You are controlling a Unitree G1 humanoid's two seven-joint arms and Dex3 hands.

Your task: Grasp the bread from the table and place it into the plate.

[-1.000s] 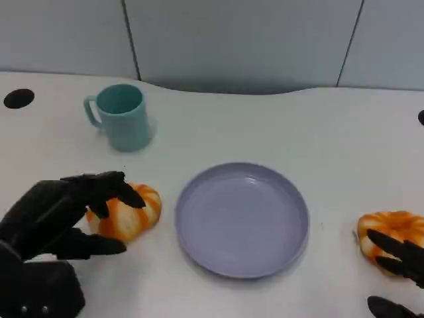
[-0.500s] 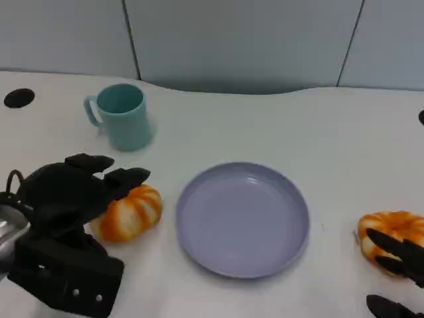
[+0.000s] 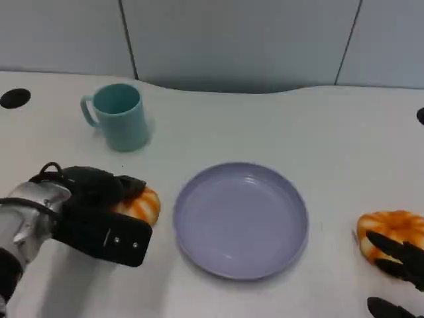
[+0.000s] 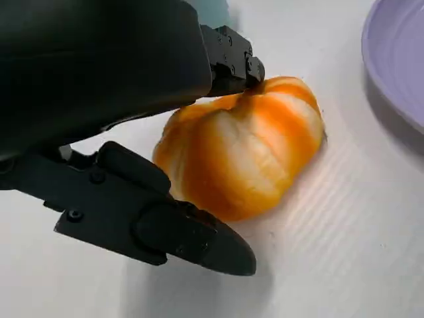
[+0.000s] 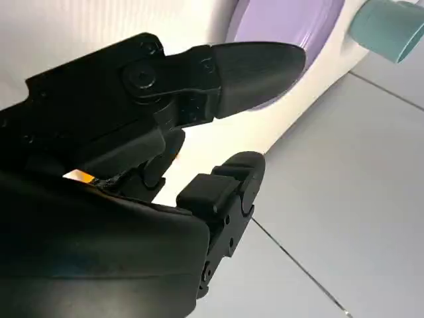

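Near the table's (image 3: 218, 119) left edge, the left hand's (image 3: 99, 215) spread fingers straddle the bread (image 3: 140, 204) without gripping it.

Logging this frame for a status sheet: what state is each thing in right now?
Left hand: fingers around the left bread, grip not closed.
Left bread: on the table, beside the plate.
Plate: empty, flat on the table.
Cup: upright.
Right bread: on the table.
Right hand: open, by the right bread.
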